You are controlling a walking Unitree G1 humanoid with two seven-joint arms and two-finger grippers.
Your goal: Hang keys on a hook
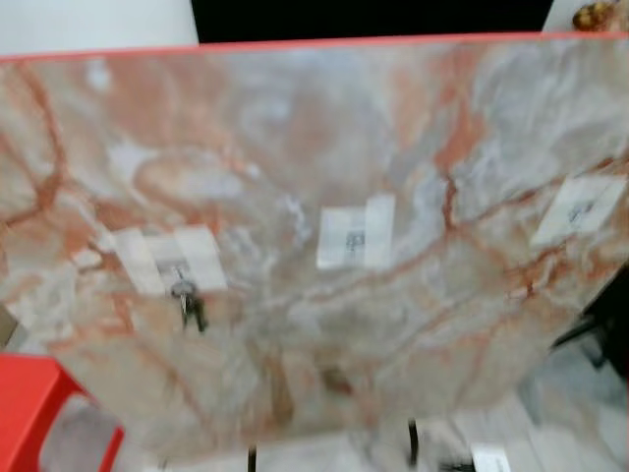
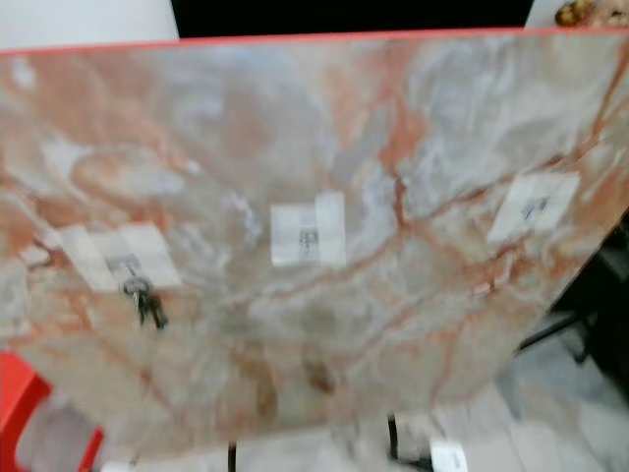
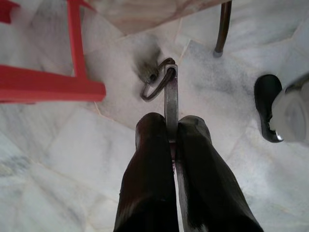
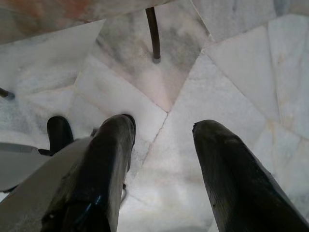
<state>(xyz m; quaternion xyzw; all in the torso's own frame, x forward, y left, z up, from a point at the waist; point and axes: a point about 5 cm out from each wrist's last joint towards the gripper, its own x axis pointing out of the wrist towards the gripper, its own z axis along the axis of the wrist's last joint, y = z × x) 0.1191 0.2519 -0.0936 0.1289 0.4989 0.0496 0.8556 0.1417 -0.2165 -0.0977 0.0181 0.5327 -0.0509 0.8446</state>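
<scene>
Below, the left end effector point(image 3: 170, 140) clamps a key ring point(image 3: 159, 79), seemingly, over marble floor point(image 3: 72, 159); right end effector point(image 4: 161, 133) apart.

No readable text; dark marks on 3 white patches point(image 1: 356, 237) on marble board point(image 1: 295, 128) too blurred.

A small bunch of dark metal keys point(image 1: 189, 303) hangs from the leftmost of three white taped hooks point(image 1: 169, 258) on a pink-veined marble board point(image 1: 295, 147); a second key on a ring point(image 3: 161, 82) sits pinched between the left gripper's black fingers point(image 3: 149, 164).
</scene>
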